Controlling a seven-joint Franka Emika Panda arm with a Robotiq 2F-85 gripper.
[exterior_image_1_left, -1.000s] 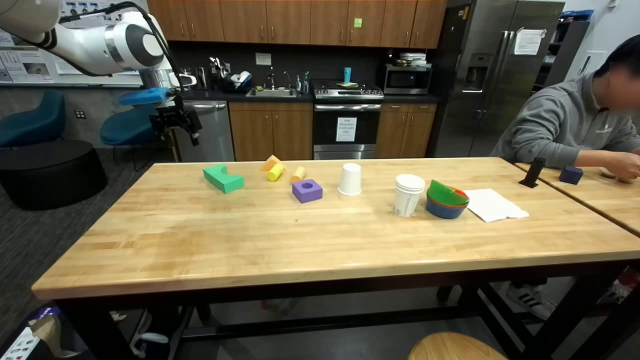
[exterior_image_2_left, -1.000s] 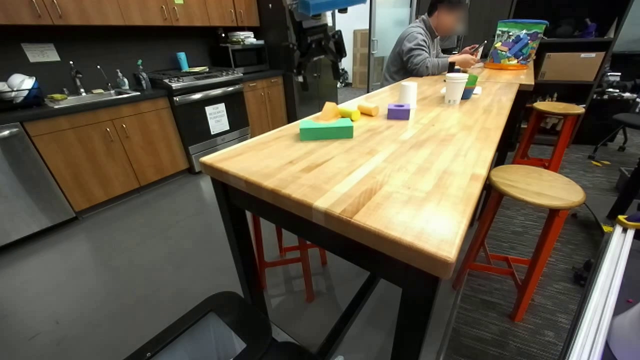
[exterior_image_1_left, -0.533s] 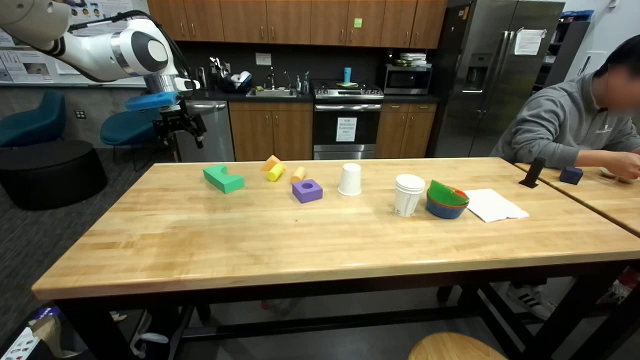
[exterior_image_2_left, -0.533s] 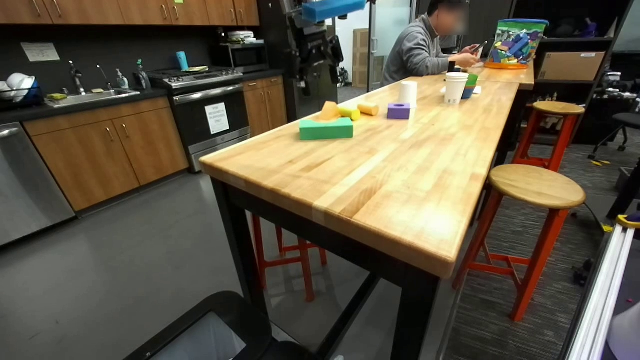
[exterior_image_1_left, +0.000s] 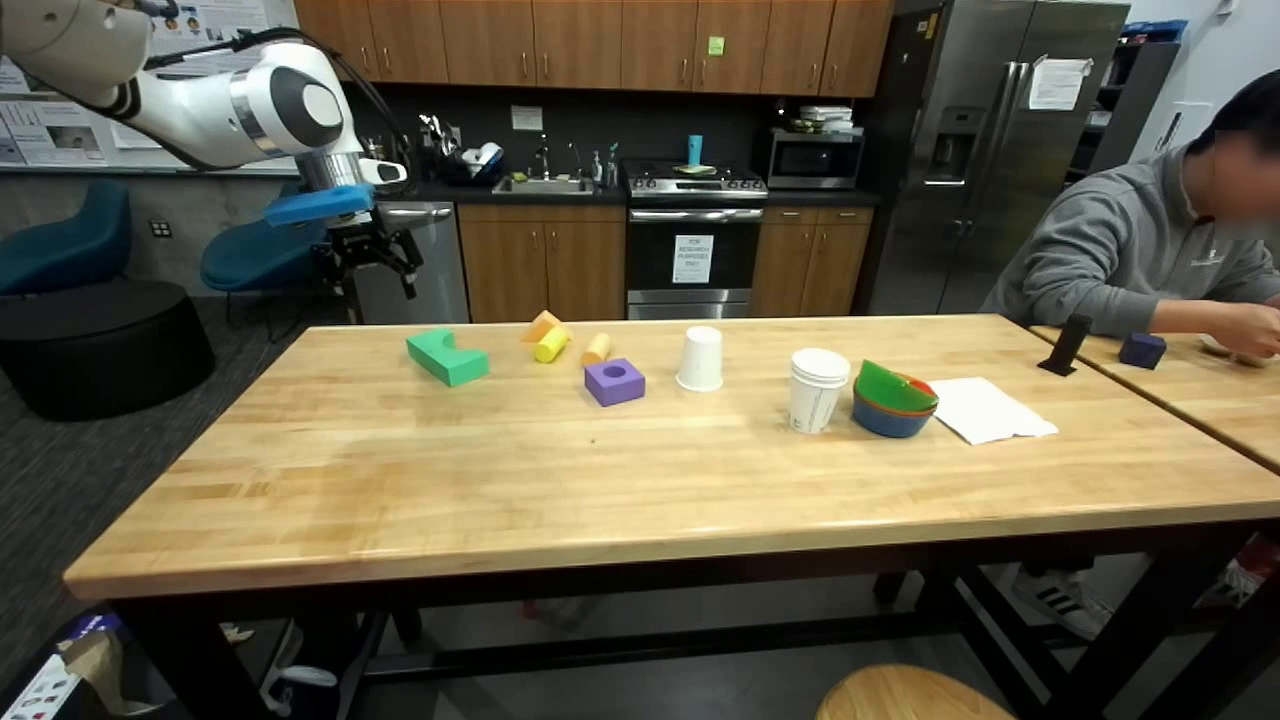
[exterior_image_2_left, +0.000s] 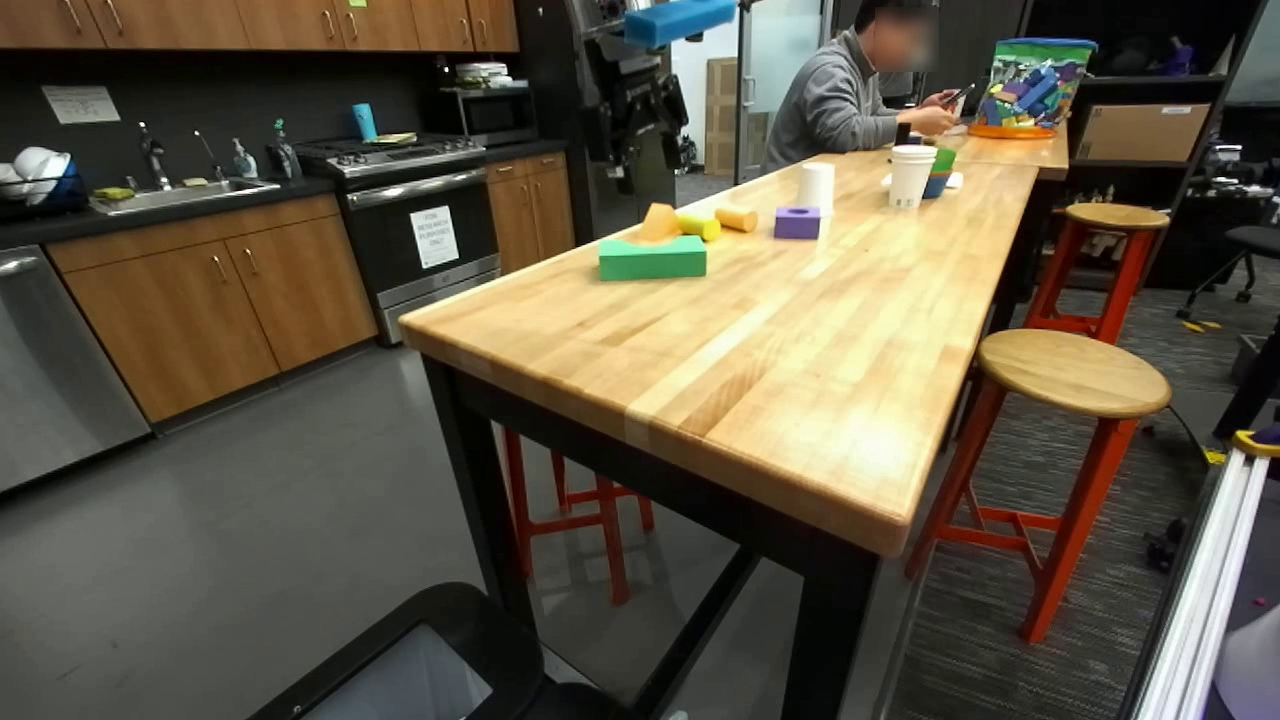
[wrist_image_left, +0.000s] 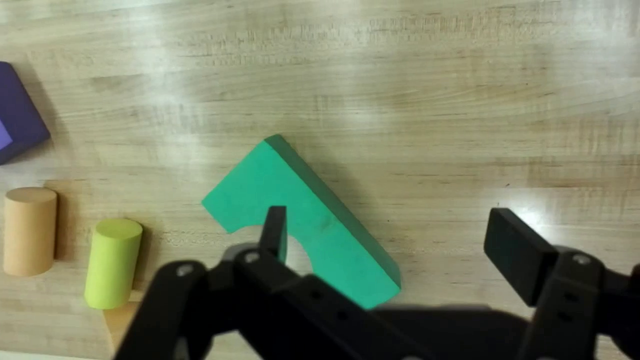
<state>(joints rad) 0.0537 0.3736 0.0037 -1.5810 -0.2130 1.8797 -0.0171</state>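
Your gripper (exterior_image_1_left: 380, 284) has shifted right and slightly lower over the last second in an exterior view, hanging above and left of the green block (exterior_image_1_left: 445, 361) on the table (exterior_image_1_left: 330, 465). In an exterior view the orange block (exterior_image_2_left: 658, 222) shows behind the green block, so a low sideways sweep might clip either. The wrist view shows your fingers (wrist_image_left: 273, 230) spread wide and empty, one overlapping the block's notch, the other well off it: lowering from this spot could land the overlapping finger on the block, tipping it or shoving it toward the yellow cylinder (wrist_image_left: 112, 265).
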